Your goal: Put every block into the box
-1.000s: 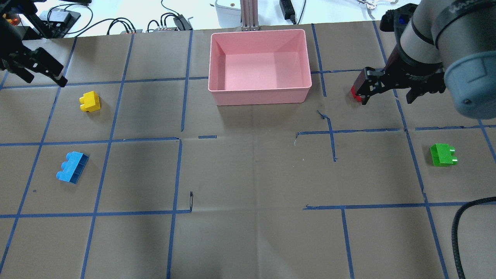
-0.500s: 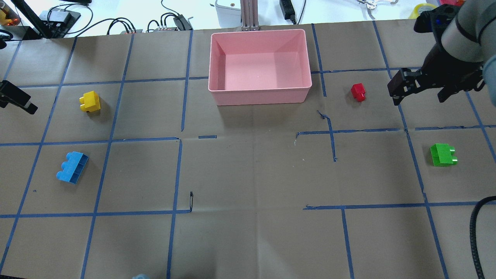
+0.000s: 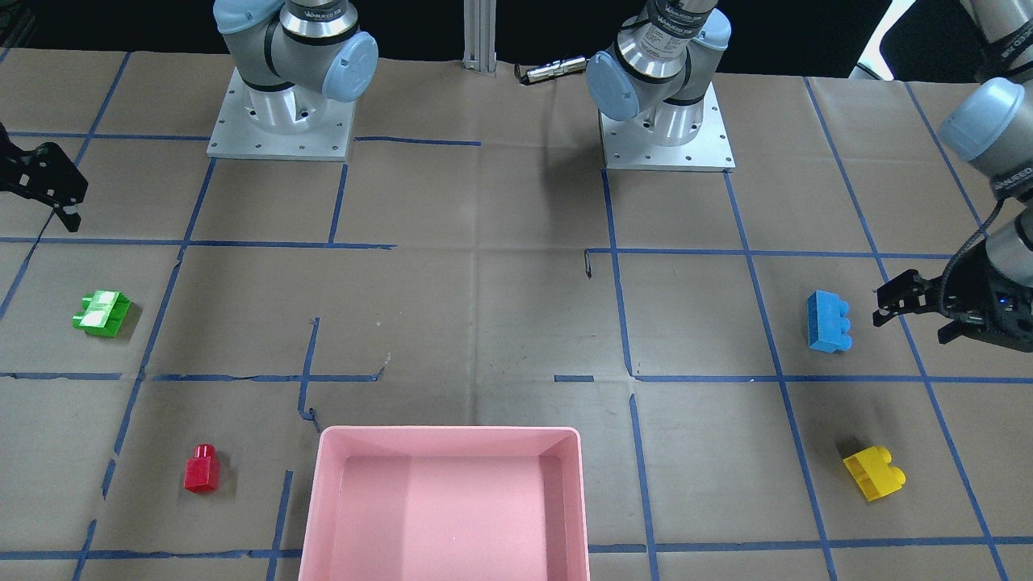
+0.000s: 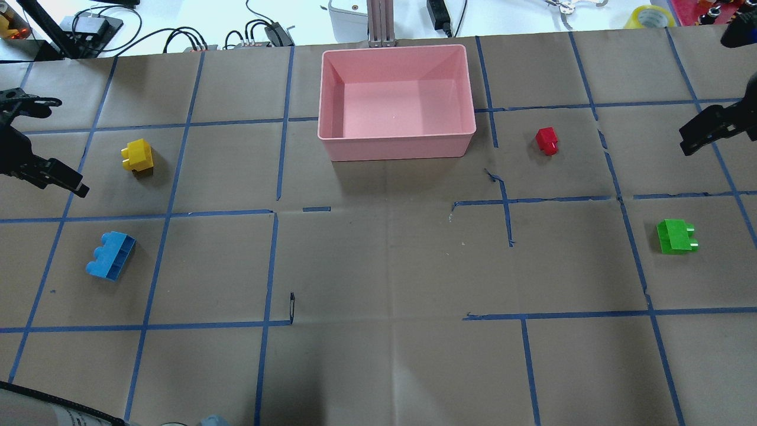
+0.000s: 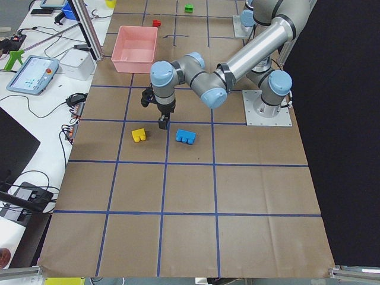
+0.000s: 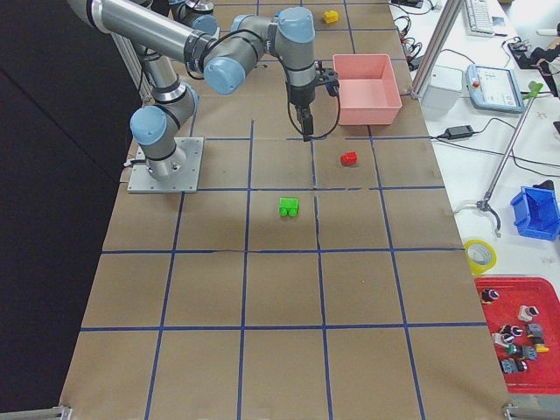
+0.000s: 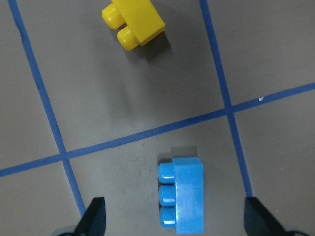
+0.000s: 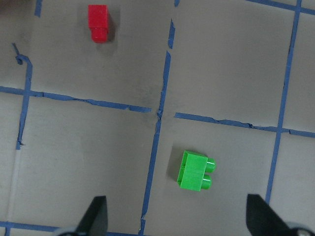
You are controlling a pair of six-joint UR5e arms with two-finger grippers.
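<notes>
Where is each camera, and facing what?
Exterior left: table's left end; left tool near.
Exterior right: opposite end; right tool near.
Overhead: behind the robot, looking down; tools at both edges.
Front-facing: across the table, facing both bases; pink box nearest.
Left wrist: down on blue block and yellow block; fingertips show.
Right wrist: down on red block and green block, shared with overhead; fingertips show.

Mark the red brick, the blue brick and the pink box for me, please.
red brick [image 4: 545,139], overhead exterior view, on the middle of its body.
blue brick [image 7: 188,195], left wrist-mounted view, on its broad face beside the studs.
pink box [image 4: 396,148], overhead exterior view, on its near outer wall.
</notes>
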